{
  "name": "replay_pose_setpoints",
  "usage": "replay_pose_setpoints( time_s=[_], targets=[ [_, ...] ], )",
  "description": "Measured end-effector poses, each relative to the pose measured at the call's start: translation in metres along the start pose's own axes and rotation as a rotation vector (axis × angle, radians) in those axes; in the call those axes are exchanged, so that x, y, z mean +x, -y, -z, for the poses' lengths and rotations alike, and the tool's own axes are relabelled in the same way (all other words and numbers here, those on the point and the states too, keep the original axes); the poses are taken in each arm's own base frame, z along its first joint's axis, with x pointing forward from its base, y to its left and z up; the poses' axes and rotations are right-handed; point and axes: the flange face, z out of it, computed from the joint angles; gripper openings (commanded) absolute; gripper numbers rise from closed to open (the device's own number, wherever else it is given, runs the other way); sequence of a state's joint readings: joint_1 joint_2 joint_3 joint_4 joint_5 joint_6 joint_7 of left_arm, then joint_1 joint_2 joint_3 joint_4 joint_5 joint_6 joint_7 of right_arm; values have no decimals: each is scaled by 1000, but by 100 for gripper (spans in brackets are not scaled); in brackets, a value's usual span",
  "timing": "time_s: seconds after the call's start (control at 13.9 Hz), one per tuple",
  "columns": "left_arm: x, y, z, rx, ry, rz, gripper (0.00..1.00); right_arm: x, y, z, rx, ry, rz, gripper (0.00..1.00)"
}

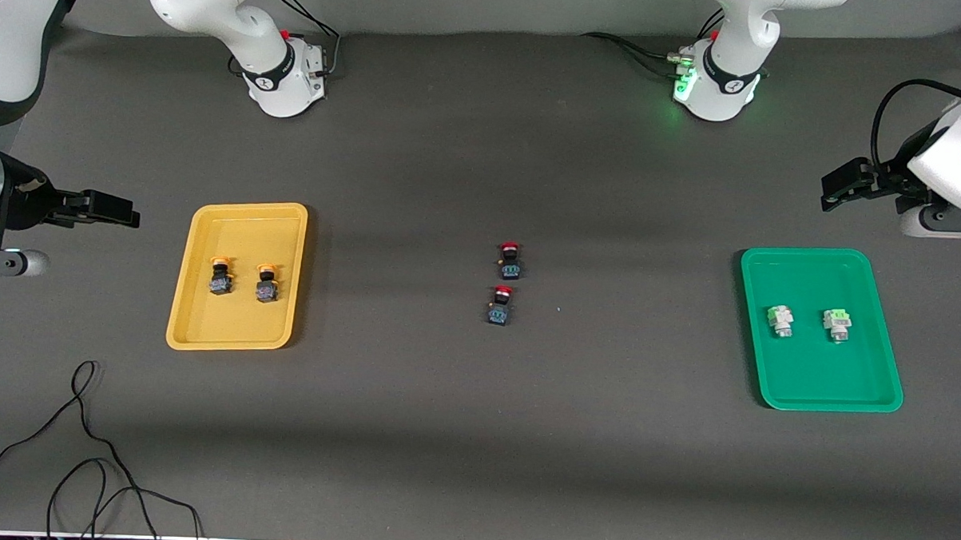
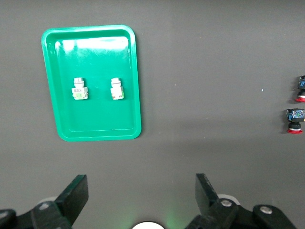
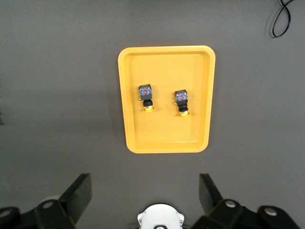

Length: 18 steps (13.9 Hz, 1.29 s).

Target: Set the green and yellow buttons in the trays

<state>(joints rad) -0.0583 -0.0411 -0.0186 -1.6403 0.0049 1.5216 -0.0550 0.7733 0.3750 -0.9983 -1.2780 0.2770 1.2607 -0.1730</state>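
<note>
Two yellow-capped buttons (image 1: 221, 278) (image 1: 267, 283) lie in the mustard yellow tray (image 1: 239, 325), also seen in the right wrist view (image 3: 146, 98) (image 3: 181, 102). Two pale green buttons (image 1: 781, 320) (image 1: 837, 324) lie in the bright green tray (image 1: 820, 378), also seen in the left wrist view (image 2: 79, 89) (image 2: 116, 89). My right gripper (image 1: 123, 209) is open and empty, over the bare table at the right arm's end beside the yellow tray (image 3: 167, 133). My left gripper (image 1: 839, 187) is open and empty, over the table at the left arm's end beside the green tray (image 2: 95, 124).
Two red-capped black buttons (image 1: 510, 260) (image 1: 501, 305) stand on the table midway between the trays. A black cable (image 1: 83, 448) loops on the table near the front camera, toward the right arm's end.
</note>
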Motion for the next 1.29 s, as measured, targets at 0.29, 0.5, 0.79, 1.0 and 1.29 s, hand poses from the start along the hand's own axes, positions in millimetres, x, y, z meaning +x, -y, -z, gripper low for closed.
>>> replay_pose_setpoints(
  time_s=[0.29,0.5,0.79,1.0,1.29],
  targets=[
    [0,0,0,0,1,0,100,0,-7,1,3,14,26,100],
    [0,0,0,0,1,0,100,-6,-12,9,13,7,12,100],
    [0,1,0,0,1,1,100,-18,1,15,5,-1,12,100],
    [0,2,0,0,1,3,100,-31,1,11,15,-40,19,100],
    [0,2,0,0,2,3,100,-51,2,-1,10,-118,25,100]
  ],
)
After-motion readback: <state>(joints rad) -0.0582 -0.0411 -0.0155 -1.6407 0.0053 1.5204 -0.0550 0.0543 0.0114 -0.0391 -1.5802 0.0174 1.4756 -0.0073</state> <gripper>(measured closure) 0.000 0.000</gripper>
